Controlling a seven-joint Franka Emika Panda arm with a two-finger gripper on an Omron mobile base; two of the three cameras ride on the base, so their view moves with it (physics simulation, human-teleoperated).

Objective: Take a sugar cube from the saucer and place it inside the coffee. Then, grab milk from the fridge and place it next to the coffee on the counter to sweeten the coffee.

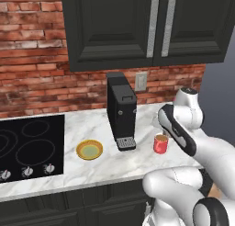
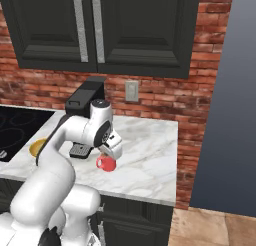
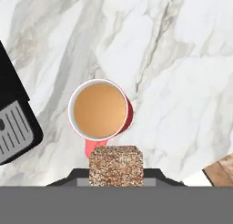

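gripper [image 3: 116, 170]: nearly closed, clamped on sugar cube [image 3: 116, 165], above coffee [image 3: 100, 110] | hand view: cube speckled brown, cup full of tan liquid | left base view: saucer [image 1: 89, 149] left of black coffee machine [image 1: 121, 111], cup right of it on counter [image 1: 92, 170] | right base view: grey wall at right

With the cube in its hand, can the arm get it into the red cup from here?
Probably yes. The hand holds the sugar cube just above the cup, whose mouth is open and nothing lies between. The coffee machine stands off to one side. The cube sits slightly off the rim, so a small shift seems needed.
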